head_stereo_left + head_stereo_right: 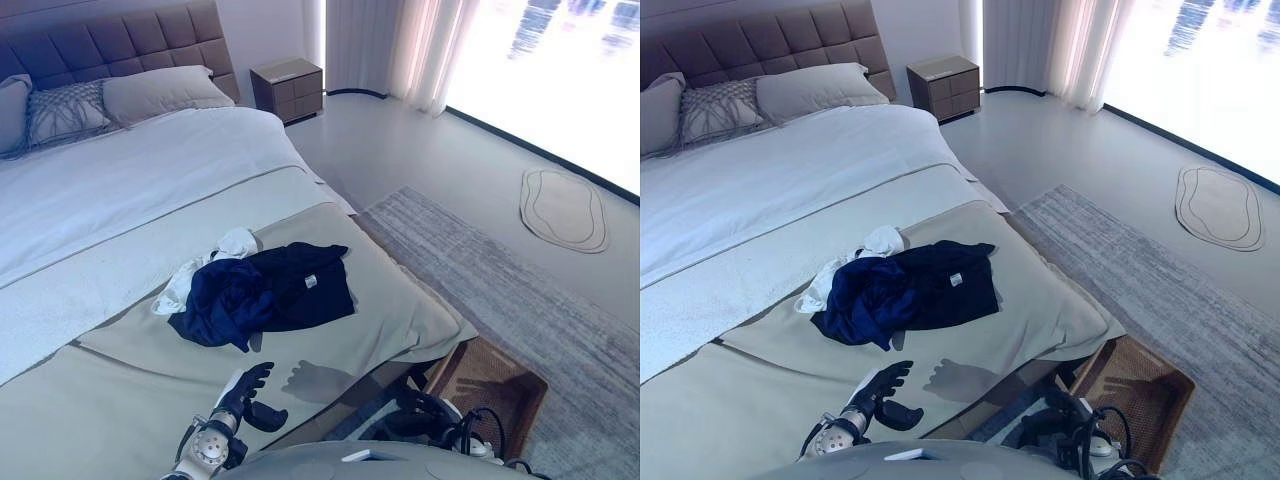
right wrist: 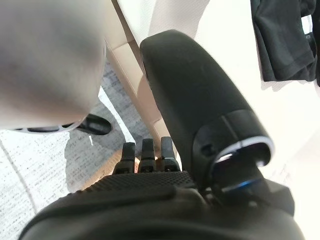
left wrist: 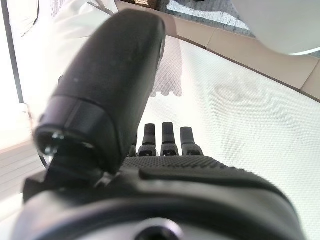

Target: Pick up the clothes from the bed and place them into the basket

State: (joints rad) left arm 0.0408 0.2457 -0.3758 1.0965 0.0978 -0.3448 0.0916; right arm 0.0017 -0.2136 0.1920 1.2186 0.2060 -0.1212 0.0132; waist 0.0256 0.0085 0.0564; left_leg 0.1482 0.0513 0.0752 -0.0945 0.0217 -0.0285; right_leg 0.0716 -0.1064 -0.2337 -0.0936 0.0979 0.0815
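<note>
The left hand (image 1: 243,393) is held open and empty above the bed (image 1: 120,420), near the clothes (image 1: 265,290), the right hand is open and empty too, and a shallow grasp could leave the white piece behind the basket-bound (image 1: 490,385) pile.

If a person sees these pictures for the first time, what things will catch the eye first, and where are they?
First comes the heap of clothes, dark blue, black and white, lying on the foot of the bed with nothing touching it. Just before it, the left hand hovers over the bed cover with relaxed fingers. The brown basket stands on the floor by the bed's corner.
</note>
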